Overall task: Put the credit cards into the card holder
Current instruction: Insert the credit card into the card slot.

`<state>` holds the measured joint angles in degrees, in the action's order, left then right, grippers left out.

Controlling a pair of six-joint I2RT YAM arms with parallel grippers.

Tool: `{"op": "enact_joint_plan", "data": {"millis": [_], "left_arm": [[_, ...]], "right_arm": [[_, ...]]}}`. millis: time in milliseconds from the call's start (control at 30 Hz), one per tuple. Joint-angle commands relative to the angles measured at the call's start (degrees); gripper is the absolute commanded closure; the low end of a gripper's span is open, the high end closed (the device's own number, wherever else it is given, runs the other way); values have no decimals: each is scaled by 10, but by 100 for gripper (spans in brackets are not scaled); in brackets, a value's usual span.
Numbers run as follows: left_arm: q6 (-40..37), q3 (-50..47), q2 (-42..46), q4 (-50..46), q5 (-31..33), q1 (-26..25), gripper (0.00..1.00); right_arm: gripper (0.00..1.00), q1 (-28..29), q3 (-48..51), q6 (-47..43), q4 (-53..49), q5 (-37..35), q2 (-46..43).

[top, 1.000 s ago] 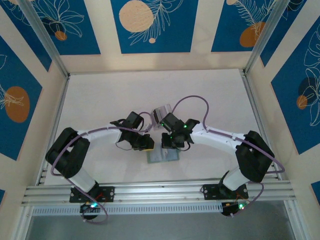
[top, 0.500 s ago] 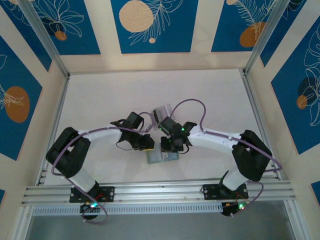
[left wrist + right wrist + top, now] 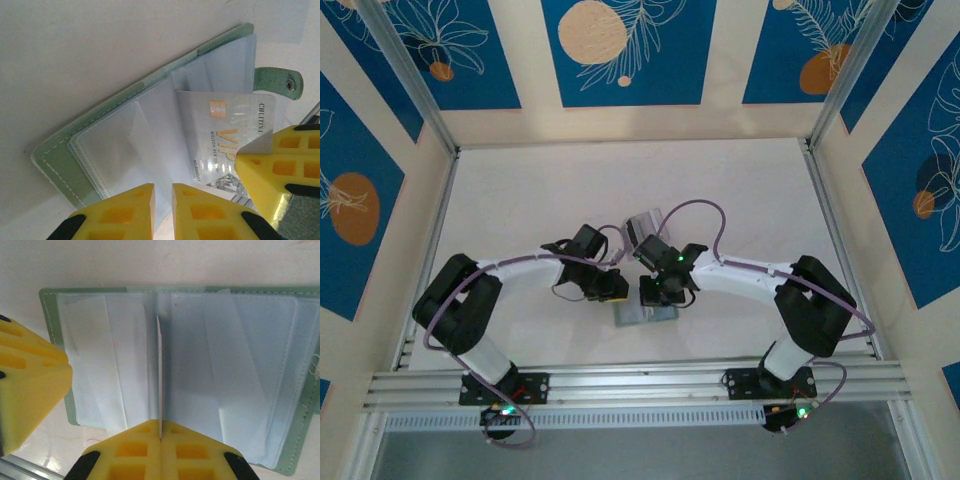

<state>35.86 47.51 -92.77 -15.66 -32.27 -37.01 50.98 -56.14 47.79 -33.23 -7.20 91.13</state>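
Right gripper [image 3: 656,291] leftward, over card holder [image 3: 642,316]

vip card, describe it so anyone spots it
On the white table lies the open green card holder. The silver vip card is held over its clear sleeves by the right gripper. Gold lettering sets it apart from the plain sleeves.

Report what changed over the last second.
The right gripper, pinching a credit card, shifted slightly left over the open card holder. The left gripper, card holder and pale stack stayed put.
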Motion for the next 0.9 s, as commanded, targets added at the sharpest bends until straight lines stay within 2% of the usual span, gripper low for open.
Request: {"op": "enact_joint_plan", "data": {"millis": [0,100,233,433,533,700,867], "left_arm": [[-2,-10,2,-12,5,-5,84],[1,-12,13,-17,6,-4,84],[5,-12,20,-26,9,3,84],[1,8,-3,-39,22,5,84],[-3,22,-22,-47,26,5,85],[-12,33,-40,-59,37,6,85],[-18,27,-48,-65,42,7,85]], "right_arm": [[100,-5,-17,-15,-45,-14,-39],[100,-20,-10,-32,-51,-13,-72],[100,-56,15,-71,-15,37,-99],[100,-116,61,-141,83,185,-100],[100,-125,74,-167,108,228,-86],[100,-138,90,-177,139,272,-63],[100,-140,84,-186,132,277,-18]]}}
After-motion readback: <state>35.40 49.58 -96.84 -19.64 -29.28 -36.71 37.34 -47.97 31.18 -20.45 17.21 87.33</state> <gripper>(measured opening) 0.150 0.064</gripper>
